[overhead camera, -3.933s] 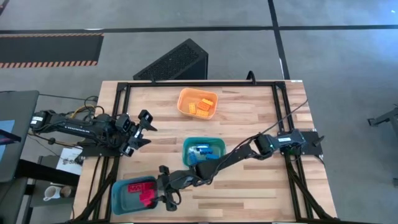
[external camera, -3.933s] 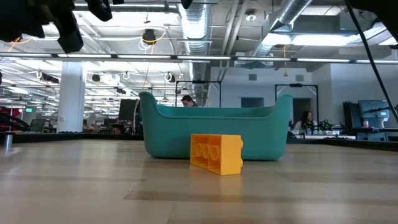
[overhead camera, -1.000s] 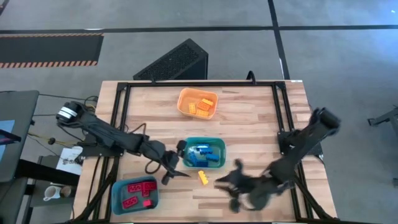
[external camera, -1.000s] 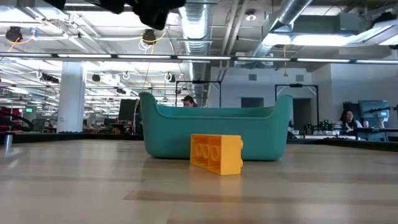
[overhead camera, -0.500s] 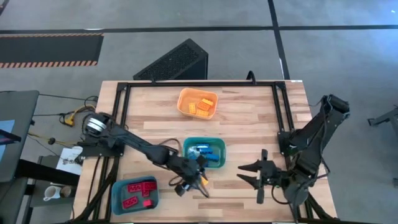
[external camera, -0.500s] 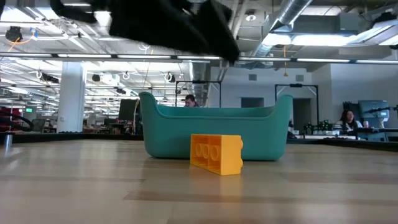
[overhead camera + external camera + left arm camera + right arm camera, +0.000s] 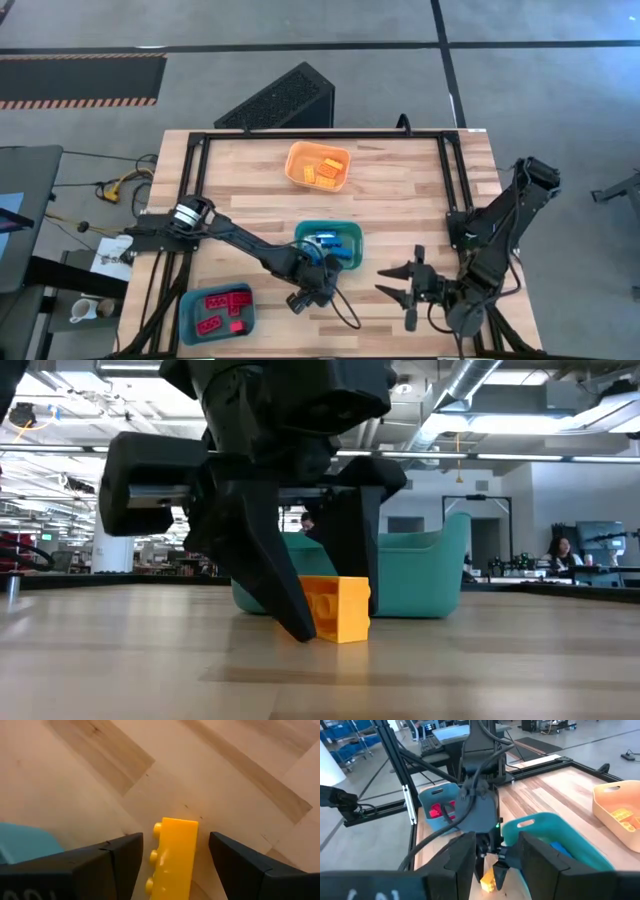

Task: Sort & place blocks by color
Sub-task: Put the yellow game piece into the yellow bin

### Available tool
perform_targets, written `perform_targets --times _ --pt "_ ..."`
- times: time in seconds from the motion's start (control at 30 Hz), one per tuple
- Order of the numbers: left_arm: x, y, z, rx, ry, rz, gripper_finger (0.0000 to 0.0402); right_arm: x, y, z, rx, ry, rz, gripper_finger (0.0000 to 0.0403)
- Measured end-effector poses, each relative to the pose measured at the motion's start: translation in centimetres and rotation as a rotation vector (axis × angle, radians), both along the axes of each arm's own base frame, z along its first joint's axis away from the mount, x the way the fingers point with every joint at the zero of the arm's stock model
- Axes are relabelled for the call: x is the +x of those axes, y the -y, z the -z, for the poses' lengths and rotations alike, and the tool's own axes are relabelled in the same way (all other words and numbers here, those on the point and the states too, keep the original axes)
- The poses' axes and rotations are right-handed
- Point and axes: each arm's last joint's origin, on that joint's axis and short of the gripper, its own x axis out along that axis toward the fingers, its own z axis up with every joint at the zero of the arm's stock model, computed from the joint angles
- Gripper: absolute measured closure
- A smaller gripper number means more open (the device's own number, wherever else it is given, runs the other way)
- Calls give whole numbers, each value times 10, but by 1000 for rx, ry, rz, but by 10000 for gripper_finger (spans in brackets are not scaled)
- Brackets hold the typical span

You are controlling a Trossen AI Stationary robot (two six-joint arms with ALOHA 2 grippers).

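A yellow block lies on the wooden table just in front of the teal bin; it also shows in the low view. My left gripper is open and slants down over the block, one finger beside each long side. My right gripper is open above the table near the right edge, pointing toward the left arm. The teal bin holds blue blocks. An orange bin holds yellow blocks, and a blue bin holds red ones. My left gripper straddles the yellow block across its length, coming from above on a slant. In the left wrist view a narrow gap shows at each long side. In the low view one fingertip stands at the block's lower corner; whether it touches, I cannot tell.
The teal bin's wall stands right behind the block. A black frame runs around the table's edges. Bare wood lies between the bins and the right arm.
My left gripper has swung from beside the teal bin toward the table's right and near edge, tipped to point downward, and come down around the yellow block, which has slid a little. My right gripper has drawn back toward the right edge.
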Motion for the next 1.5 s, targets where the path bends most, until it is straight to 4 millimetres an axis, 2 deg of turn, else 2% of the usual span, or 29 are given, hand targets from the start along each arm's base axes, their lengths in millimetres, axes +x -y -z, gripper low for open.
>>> perform_targets --times 0.2,0.3,0.4,0.57,0.63,0.7,0.87,0.97,1.07,1.23,1.33,1.5 --pt "-1 -1 0 -4 -15 -36 187 0 0 0 -8 -4 0 234" --pt "-1 -1 0 -5 -23 -38 201 0 0 0 -9 -4 1 234" --pt "-3 -2 1 2 -46 -34 241 0 0 0 -7 -2 1 232" --pt "-7 -2 -2 -7 -84 -27 342 0 0 0 -4 -5 -5 233" --pt "-10 -2 -5 -42 -106 -36 344 0 0 0 -4 -5 -5 235" --pt "-9 -1 -15 -69 -89 -56 344 1 1 0 -6 -7 0 236" --pt "-17 -4 -71 -128 41 -49 343 6 5 -1 -3 0 19 236" --pt "-28 -18 -106 -128 132 -31 340 6 5 -1 -12 -1 21 235" --pt "-35 -52 -139 -134 235 -85 340 6 5 -2 -46 -3 12 235" --pt "-50 -141 -165 -200 334 -242 339 7 4 -3 -93 -7 1 240" --pt "-59 -195 -167 -272 403 -327 338 6 5 -2 -135 -22 -3 241" --pt "-73 -276 -149 -447 438 -403 337 12 10 -2 -142 -27 21 241"
